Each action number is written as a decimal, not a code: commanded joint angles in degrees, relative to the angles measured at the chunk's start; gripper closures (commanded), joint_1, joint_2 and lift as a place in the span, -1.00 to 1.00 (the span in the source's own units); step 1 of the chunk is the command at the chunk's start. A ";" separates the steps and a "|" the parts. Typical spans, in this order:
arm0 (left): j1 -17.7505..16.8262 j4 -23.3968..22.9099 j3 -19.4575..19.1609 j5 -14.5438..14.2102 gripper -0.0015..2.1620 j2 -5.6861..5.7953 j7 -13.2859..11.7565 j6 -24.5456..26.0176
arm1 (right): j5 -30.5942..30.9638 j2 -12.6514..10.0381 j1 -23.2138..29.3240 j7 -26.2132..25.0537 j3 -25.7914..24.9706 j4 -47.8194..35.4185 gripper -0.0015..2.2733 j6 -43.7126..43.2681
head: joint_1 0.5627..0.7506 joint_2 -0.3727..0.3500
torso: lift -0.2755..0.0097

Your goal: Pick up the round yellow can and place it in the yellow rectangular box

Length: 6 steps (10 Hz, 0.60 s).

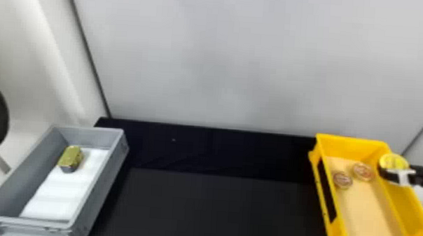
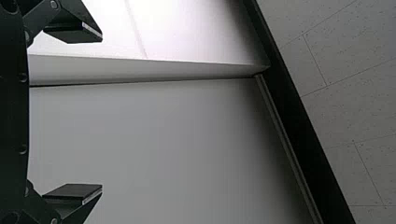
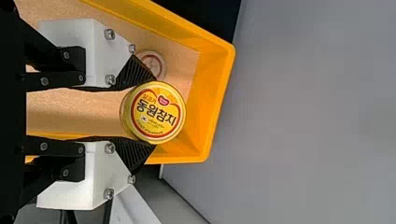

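The right gripper (image 1: 400, 173) is clamped on the round yellow can (image 1: 394, 161), over the far right part of the yellow rectangular box (image 1: 348, 140), where two round tins (image 1: 353, 175) lie on the tan bottom. The grey box (image 1: 103, 186) (white lining and all) holds one gold-topped tin (image 1: 70, 157).

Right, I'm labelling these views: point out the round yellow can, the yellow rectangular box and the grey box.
Round yellow can (image 3: 156, 113): right wrist view, on its printed face.
Yellow rectangular box (image 1: 349, 148): head view, on its far inner wall.
Grey box (image 1: 90, 137): head view, on its far wall.
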State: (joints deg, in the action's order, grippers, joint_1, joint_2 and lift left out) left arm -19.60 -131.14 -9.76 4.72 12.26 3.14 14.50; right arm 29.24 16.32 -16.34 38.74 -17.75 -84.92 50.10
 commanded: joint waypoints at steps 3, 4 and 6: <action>-0.08 0.00 0.09 0.03 -0.87 -0.04 -0.06 0.01 | -10.95 0.20 0.43 -5.67 0.79 13.47 -0.29 -4.99 | 0.07 0.18 | 0.91; -0.08 0.00 0.09 0.03 -0.87 -0.04 -0.06 -0.08 | -11.48 0.12 0.79 -5.94 1.14 15.31 -0.29 -4.99 | 0.07 0.18 | 0.91; -0.08 0.00 0.09 0.03 -0.87 -0.13 -0.15 -0.08 | -12.80 0.12 1.22 -6.29 1.23 18.04 -0.29 -4.82 | 0.07 0.18 | 0.91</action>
State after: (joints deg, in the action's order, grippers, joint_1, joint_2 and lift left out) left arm -19.70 -131.14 -9.67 4.75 12.19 3.05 14.43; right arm 17.25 16.42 -15.43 32.42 -16.61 -68.75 45.11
